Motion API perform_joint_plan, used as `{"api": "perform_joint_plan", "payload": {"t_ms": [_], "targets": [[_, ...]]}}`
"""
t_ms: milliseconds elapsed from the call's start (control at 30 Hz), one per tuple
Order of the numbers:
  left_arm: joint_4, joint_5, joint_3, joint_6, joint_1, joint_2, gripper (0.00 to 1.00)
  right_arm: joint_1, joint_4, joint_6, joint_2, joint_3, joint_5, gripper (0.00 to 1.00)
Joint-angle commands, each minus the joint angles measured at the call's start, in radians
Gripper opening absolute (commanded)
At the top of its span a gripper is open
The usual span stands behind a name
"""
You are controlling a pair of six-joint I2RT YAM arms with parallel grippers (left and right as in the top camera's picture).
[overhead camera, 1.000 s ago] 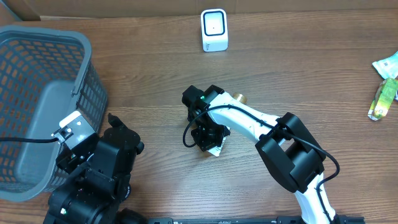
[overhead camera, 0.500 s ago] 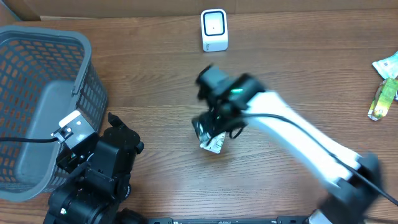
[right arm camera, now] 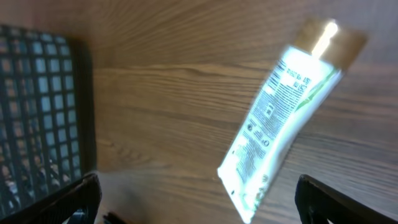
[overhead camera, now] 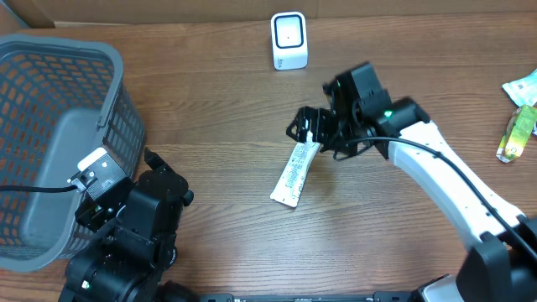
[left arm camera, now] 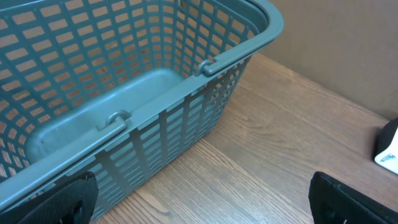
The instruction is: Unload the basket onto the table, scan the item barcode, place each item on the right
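Wooden table (overhead camera: 210,109): brown grain, with every item below resting on it.
Tube (overhead camera: 295,172): white with green print and a gold-brown end; it lies flat near the middle of the table, slanted, with its lower end toward the near edge.
Tube face: fine print faces up in the right wrist view; whether a barcode is among it I cannot tell.
Right gripper (right arm camera: 202,199): hangs over the tube's upper end, its 2 fingers (right arm camera: 68,196) spread wide at the bottom corners of its own view; nothing is clamped and the tube lies free on the wood.
Contact: from overhead the black fingers overlap the tube's top end; whether they touch it I cannot tell.
Scanner (overhead camera: 289,40): small white box standing at the far side of the table, well apart from the tube.
Left gripper (left arm camera: 202,202): at the near left, just beside the basket, its 2 fingers (left arm camera: 59,202) set wide with nothing between them.
Basket (overhead camera: 113,101): grey-blue plastic mesh at the left edge, one handle folded down inside.
Packets (overhead camera: 518,126): 2 green ones at the right edge, well apart from the tube.
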Motion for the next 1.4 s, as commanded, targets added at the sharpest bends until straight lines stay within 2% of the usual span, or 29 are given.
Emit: {"api": "perform_joint_plan", "payload": {"t_ms": [0,233,533,800,900,1000,1100,1200,1367], "targets": [[0.004,-0.029,0.01,-0.017,0.002,0.0,1.0,-0.029,0.085,0.108,-0.003,-0.13,-0.096,1.0],[0.007,-0.028,0.01,-0.017,0.002,0.0,0.99,-0.037,0.349,0.158,0.002,-0.325,-0.082,1.0],[0.005,-0.029,0.01,-0.017,0.002,0.001,0.99,-0.014,0.489,0.239,0.14,-0.371,-0.064,1.0],[-0.008,-0.028,0.01,-0.016,0.002,0.001,1.0,0.008,0.538,0.394,0.285,-0.371,0.0,0.99],[-0.015,0.007,0.01,-0.017,0.002,0.001,1.0,0.008,0.545,0.43,0.324,-0.371,0.005,0.84],[-0.017,0.073,0.01,-0.017,0.002,0.0,1.0,0.008,0.573,0.448,0.353,-0.371,0.007,0.73],[-0.017,0.156,0.01,-0.017,0.002,0.001,0.99,0.008,0.58,0.465,0.354,-0.371,0.023,0.55],[-0.017,0.237,0.01,-0.017,0.002,0.001,1.0,0.008,0.592,0.457,0.354,-0.371,0.022,0.45],[-0.017,0.335,0.01,-0.017,0.002,0.001,1.0,0.008,0.624,0.416,0.354,-0.371,0.016,0.15]]}}
